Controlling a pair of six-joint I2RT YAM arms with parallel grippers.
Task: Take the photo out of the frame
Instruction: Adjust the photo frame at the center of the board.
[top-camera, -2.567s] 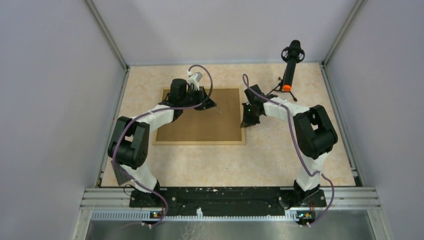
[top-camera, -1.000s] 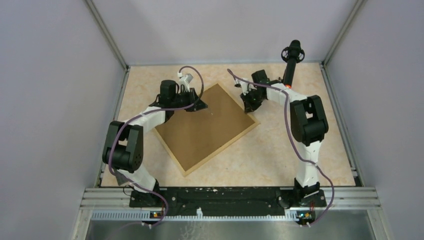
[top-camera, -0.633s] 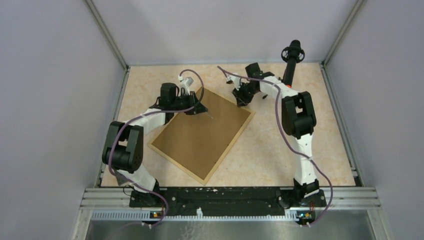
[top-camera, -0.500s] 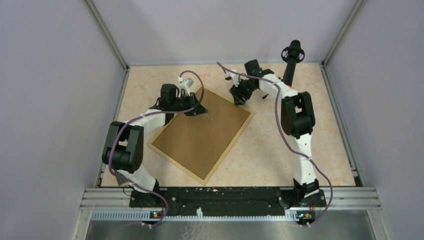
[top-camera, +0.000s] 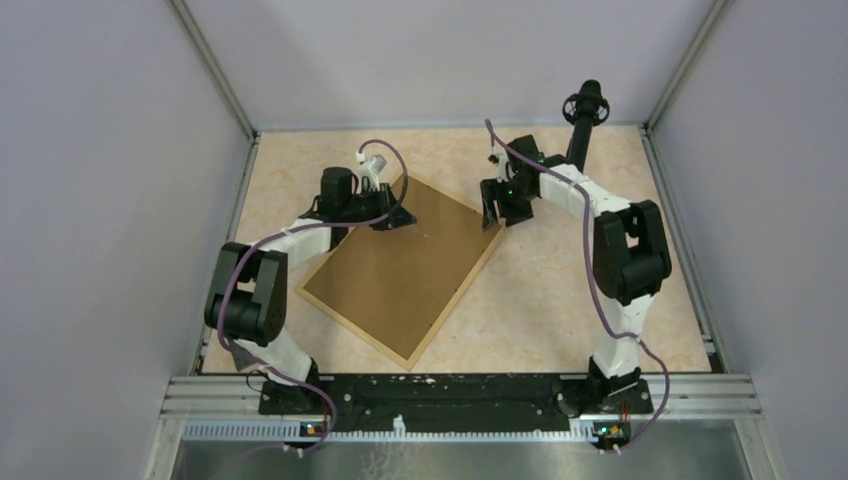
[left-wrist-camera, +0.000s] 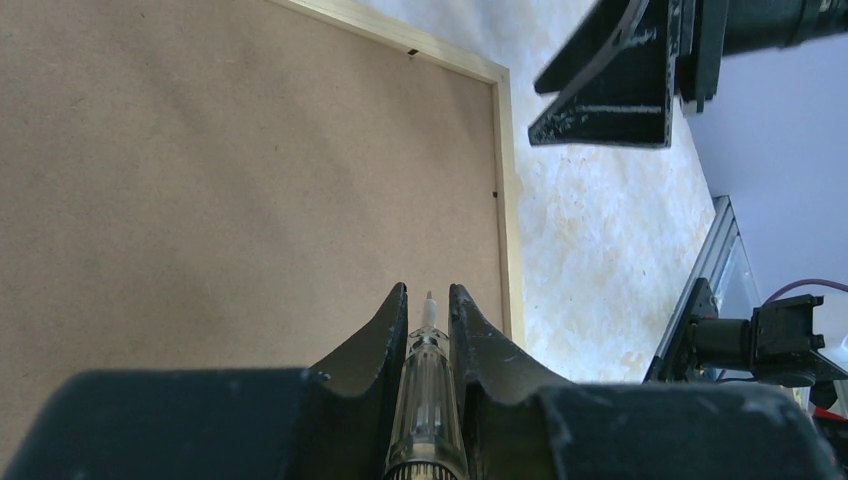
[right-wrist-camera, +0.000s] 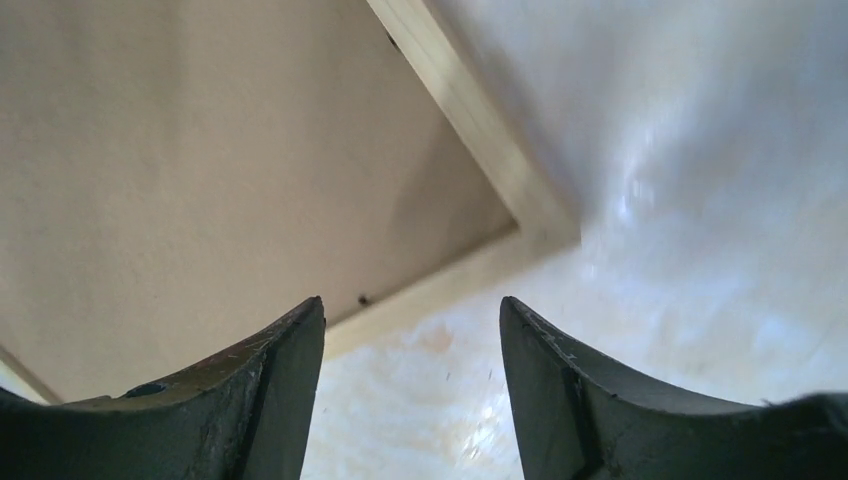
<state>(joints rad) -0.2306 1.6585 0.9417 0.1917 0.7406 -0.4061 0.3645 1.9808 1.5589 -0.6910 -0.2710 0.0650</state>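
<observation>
frame lies flat on the table with its brown back up, in the middle of the top view. it sits askew, one corner pointing to the upper middle and another toward the bottom centre. you see only its fibreboard back and the thin light-wood rim.

your left gripper sits over the frame's upper left part, near the top corner. in its wrist view the fingers pinch a slim clear tool. the tool's thin metal tip pokes out just past the fingertips, above the brown board. you cannot tell whether the tip touches the board.

your right gripper hangs at the frame's right corner, upper right of centre. its fingers stand spread with nothing between them. through the gap, its wrist view shows the corner of the rim and pale table beyond.

a black stand rises at the far edge of the table, upper right in the top view.
</observation>
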